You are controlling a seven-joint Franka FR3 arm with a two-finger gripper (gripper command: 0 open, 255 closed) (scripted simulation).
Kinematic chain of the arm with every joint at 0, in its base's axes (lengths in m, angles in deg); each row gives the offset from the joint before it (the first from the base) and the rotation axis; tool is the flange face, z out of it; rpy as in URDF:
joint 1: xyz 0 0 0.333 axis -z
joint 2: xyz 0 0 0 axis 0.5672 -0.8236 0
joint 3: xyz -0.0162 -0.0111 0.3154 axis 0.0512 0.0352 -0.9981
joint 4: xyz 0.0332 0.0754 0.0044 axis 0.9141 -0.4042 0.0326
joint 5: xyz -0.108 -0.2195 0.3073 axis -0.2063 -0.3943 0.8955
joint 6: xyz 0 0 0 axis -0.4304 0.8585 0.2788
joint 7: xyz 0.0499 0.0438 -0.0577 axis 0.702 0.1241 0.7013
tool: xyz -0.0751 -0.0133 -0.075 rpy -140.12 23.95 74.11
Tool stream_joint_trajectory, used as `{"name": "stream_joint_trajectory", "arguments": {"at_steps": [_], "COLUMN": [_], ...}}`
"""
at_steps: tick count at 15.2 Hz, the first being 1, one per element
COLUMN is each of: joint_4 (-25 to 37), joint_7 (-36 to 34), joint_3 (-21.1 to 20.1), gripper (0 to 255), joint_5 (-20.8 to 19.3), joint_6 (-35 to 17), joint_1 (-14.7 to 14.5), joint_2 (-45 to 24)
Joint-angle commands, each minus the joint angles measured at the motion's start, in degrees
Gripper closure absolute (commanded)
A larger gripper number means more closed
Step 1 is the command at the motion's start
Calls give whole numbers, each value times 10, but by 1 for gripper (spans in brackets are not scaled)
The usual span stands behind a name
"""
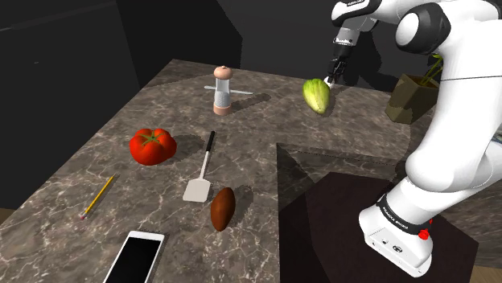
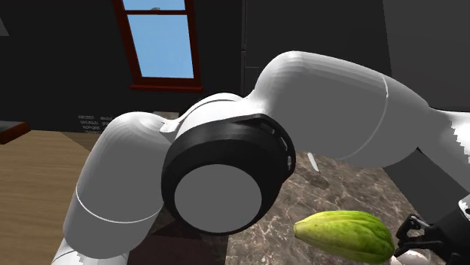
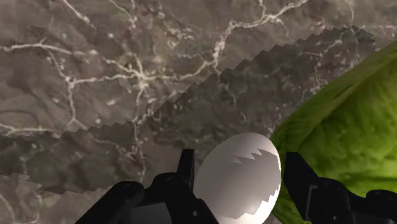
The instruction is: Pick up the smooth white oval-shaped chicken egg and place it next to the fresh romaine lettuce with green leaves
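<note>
- Here, the white egg (image 3: 238,181) sits between the two black fingers (image 3: 186,167) of the gripper (image 3: 240,159), which clasp it on either side.
- The egg is just beside the green lettuce (image 3: 343,137). Whether the two touch cannot be told.
- Beneath them lies the dark veined marble counter (image 3: 95,70), crossed by a jagged shadow.
- In the shoulder view, the gripper (image 1: 332,78) hangs over the counter's far corner, with the lettuce (image 1: 317,95) at its tip.
- A glass shaker (image 1: 222,90) stands upright, apart from the lettuce towards that view's left.
- Well apart, nearer the onlooker, are a red tomato (image 1: 152,145), a spatula (image 1: 201,173), a brown oval item (image 1: 223,208), a pencil (image 1: 99,196) and a phone (image 1: 135,257).
- A potted plant (image 1: 414,92) stands on the counter, behind the arm.
- In the second exterior view, the arm's white links and dark joint (image 2: 226,177) block most of the counter, and the lettuce (image 2: 344,235) shows below them.
</note>
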Motion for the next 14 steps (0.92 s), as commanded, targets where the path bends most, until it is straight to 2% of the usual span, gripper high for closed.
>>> {"name": "stream_joint_trajectory", "arguments": {"at_steps": [1,9,14], "joint_4": [-13,-47,-49], "joint_7": [1,7,8], "joint_3": [-2,-4,-5], "gripper": [255,255,255], "joint_5": [1,7,8], "joint_6": [-12,-63,-67], "joint_1": [-2,-3,-3], "joint_2": [-2,-21,-22]}}
